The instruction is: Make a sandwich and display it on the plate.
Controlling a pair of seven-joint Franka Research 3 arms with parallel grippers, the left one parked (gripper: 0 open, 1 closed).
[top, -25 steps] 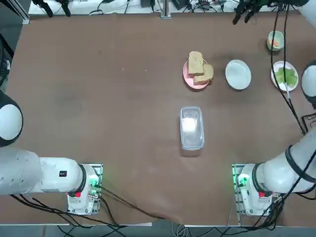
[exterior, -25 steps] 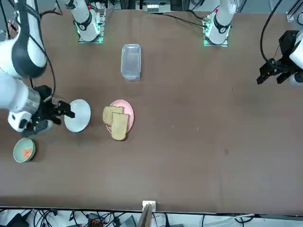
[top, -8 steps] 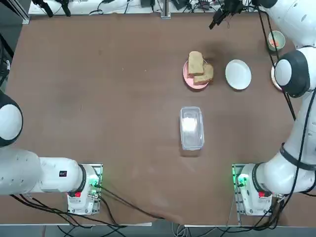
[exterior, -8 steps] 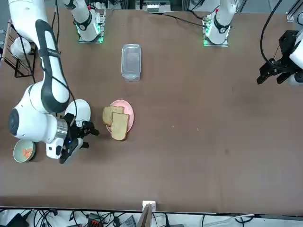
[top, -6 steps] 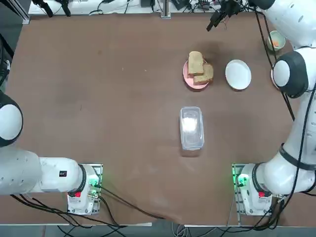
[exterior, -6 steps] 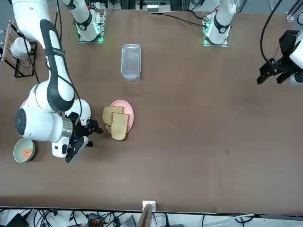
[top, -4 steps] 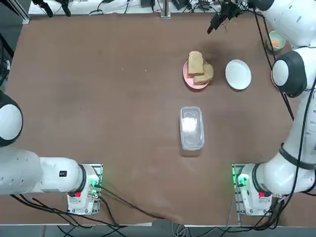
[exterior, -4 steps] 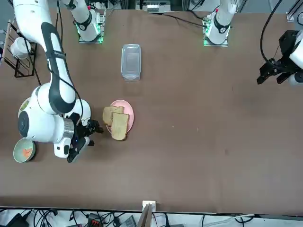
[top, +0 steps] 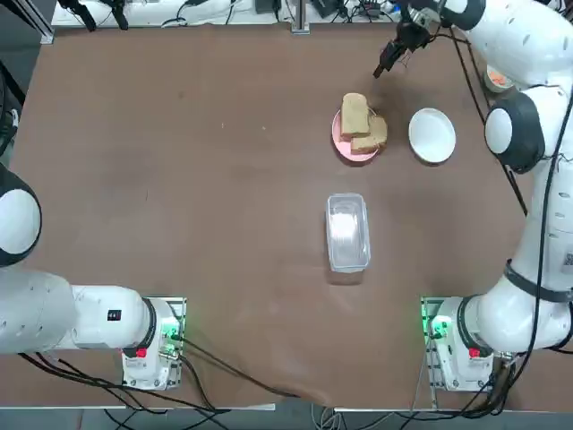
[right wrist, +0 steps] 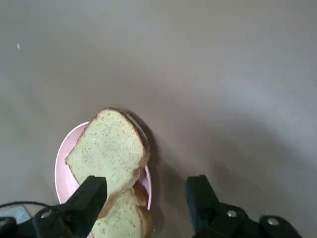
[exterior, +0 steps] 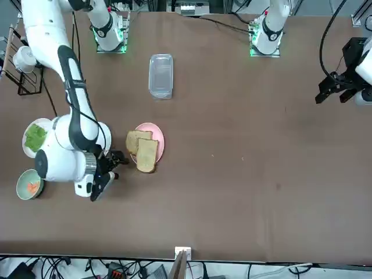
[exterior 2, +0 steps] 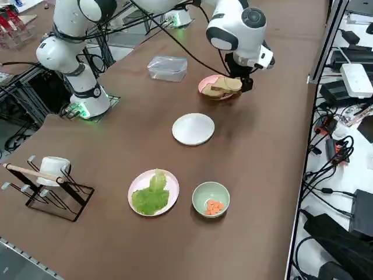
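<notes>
Nothing of the sandwich is built yet, as far as the views show: the white plate (exterior 2: 193, 128) is bare, the two bread slices (top: 361, 124) lie overlapping on the pink plate (top: 343, 141), and the lettuce (exterior 2: 151, 194) sits on its own dish well away, next to the cup (exterior 2: 211, 199) with orange pieces. All of the work is left: a slice onto the white plate, lettuce on it, then the second slice on top. The right gripper (right wrist: 146, 198) hangs above the table with its fingers spread wide and nothing between them. In the wrist view the upper slice lies just ahead of one finger (right wrist: 91, 196), while the other finger stands over bare table beside the pink plate. In the top view the gripper (top: 387, 61) sits just past the bread on the far side, apart from it. The white plate lies beside the pink one, towards the arm's own side, not far from the gripper; the lettuce is farther off that way.
</notes>
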